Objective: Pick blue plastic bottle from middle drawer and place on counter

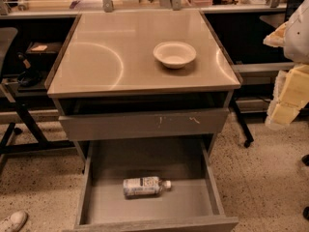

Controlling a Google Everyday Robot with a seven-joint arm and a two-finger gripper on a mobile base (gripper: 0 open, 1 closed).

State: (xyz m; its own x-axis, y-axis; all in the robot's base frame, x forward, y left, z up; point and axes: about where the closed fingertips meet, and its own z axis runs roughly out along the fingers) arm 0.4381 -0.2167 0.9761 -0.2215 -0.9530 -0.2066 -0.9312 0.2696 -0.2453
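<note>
The blue plastic bottle (145, 186) lies on its side on the floor of the open middle drawer (99, 204), with its white cap pointing right. The tan counter (111, 57) tops the grey cabinet above it. My gripper (286, 103), pale yellow and white, hangs at the right edge of the view. It is beside the cabinet at about counter height, well apart from the bottle and holding nothing I can see.
A white bowl (175, 54) stands on the counter's right half. The scratched upper drawer front (145, 124) is pulled out slightly above the open drawer. A cluttered bench with metal posts (106, 1) runs behind. A wheeled frame (19, 129) stands on the left and a shoe (12, 221) is at bottom left.
</note>
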